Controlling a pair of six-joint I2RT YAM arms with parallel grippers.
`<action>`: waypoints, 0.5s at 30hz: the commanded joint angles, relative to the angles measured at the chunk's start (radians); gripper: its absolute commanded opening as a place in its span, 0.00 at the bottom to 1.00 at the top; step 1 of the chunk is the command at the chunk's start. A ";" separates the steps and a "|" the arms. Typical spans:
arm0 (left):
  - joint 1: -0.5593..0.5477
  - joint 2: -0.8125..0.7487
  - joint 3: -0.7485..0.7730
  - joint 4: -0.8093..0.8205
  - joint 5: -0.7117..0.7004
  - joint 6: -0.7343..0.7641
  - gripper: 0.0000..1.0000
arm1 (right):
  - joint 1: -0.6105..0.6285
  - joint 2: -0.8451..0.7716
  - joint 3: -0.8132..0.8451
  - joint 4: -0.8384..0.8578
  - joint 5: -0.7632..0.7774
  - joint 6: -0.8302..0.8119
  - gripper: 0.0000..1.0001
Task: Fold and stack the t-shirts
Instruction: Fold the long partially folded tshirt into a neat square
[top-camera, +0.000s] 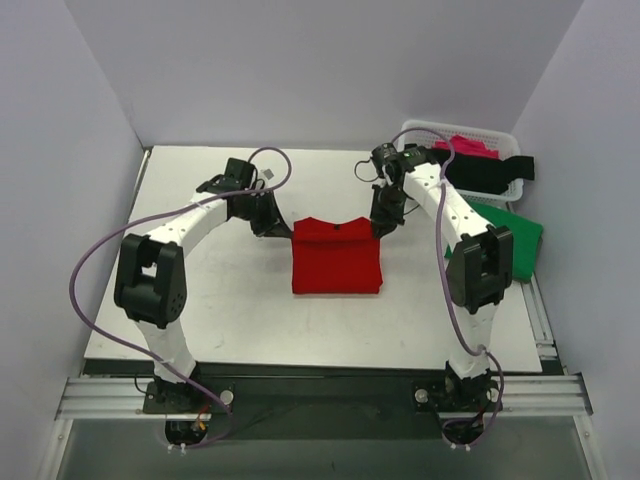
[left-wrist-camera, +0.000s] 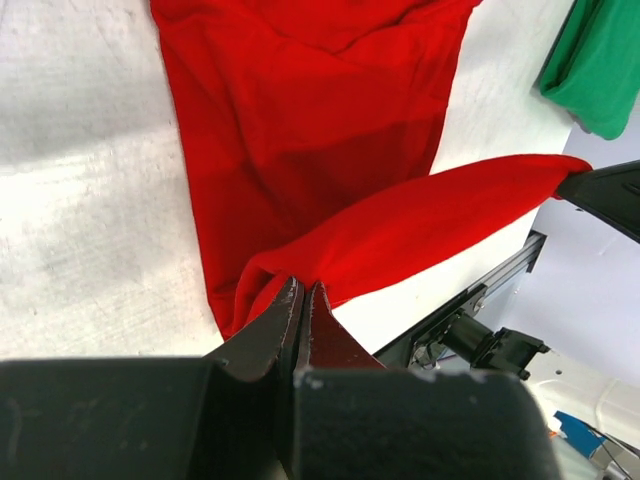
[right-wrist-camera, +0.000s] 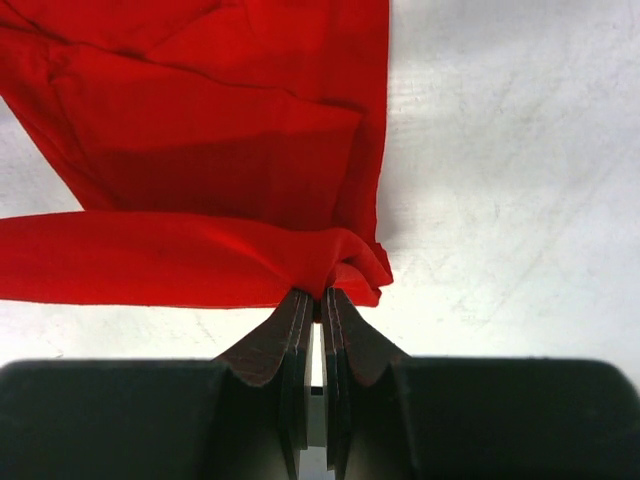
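While most of the red t-shirt (top-camera: 337, 262) lies flat as a folded rectangle at the ctr of the tabletop (top-camera: 220, 310), its near edge is pinched up at both corners. The left fingers (top-camera: 288, 229) are clenched on the near-left corner; the left wrist view shows them (left-wrist-camera: 297, 295) pressed together w/ red cloth caught btwn the tips. The right fingers (top-camera: 378, 228) grip the near-right corner the same way, and their wrist view shows them (right-wrist-camera: 308, 300) closed on a bunched bit of fabric. Btwn the 2 grips the held edge runs as a raised band above the rest of the red t-shirt (right-wrist-camera: 220, 150), which rests on the tabletop. A green t-shirt (top-camera: 512, 232) lies at the right edge of the tabletop, partly behind the right arm. Further back on the right, a white basket (top-camera: 425, 128) holds a pink t-shirt (top-camera: 470, 147), w/ a black t-shirt (top-camera: 490, 172) draped across its near rim.
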 joint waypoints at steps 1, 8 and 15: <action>0.013 0.017 0.058 0.068 0.061 0.003 0.00 | -0.015 0.015 0.060 -0.048 -0.020 -0.021 0.00; 0.013 -0.035 0.017 0.091 0.108 0.017 0.00 | -0.017 -0.056 -0.022 -0.051 -0.069 -0.015 0.00; 0.010 -0.225 -0.178 0.047 0.125 0.046 0.00 | 0.014 -0.262 -0.239 -0.053 -0.103 0.004 0.00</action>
